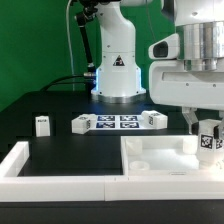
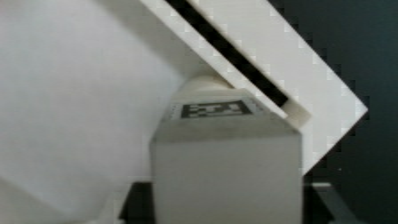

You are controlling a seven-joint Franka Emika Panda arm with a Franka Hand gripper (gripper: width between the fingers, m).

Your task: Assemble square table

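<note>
The white square table top (image 1: pixel 160 158) lies at the front of the exterior view's right, rim up, with round sockets in its corners. My gripper (image 1: pixel 207 131) is shut on a short white leg (image 1: pixel 208 139) with a tag, held upright over the top's near corner at the exterior view's right. In the wrist view the leg (image 2: pixel 222 165) fills the space between my gripper's (image 2: pixel 228 203) dark fingers (image 2: pixel 324 203), and the top's rim (image 2: pixel 249 60) runs slantwise behind it. Whether the leg touches the top I cannot tell.
Three more tagged legs lie on the black table: one (image 1: pixel 42 125), one (image 1: pixel 82 123), one (image 1: pixel 152 119). The marker board (image 1: pixel 118 121) lies between the last two. White wall bars (image 1: pixel 45 172) edge the front. The robot base (image 1: pixel 118 65) stands behind.
</note>
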